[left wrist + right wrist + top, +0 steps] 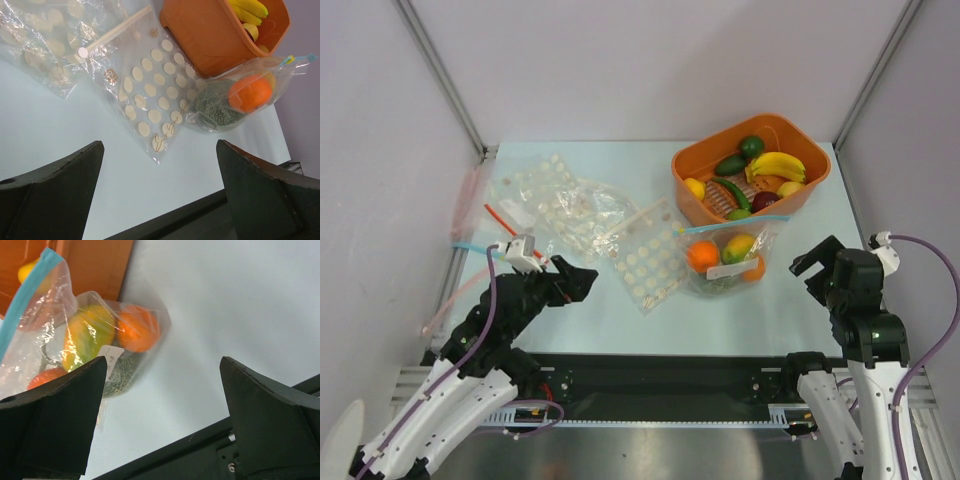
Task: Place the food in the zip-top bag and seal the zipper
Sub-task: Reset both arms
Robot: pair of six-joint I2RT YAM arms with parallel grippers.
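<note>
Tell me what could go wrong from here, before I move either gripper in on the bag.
1. The zipper runs right along the orange bin, so a gripper reaching for it may bump the bin.
2. The dotted bag lies right beside the zip-top bag; the open left gripper could catch it instead.
3. The orange and mango bulge the bag, so it may shift when the zipper is pressed.
</note>
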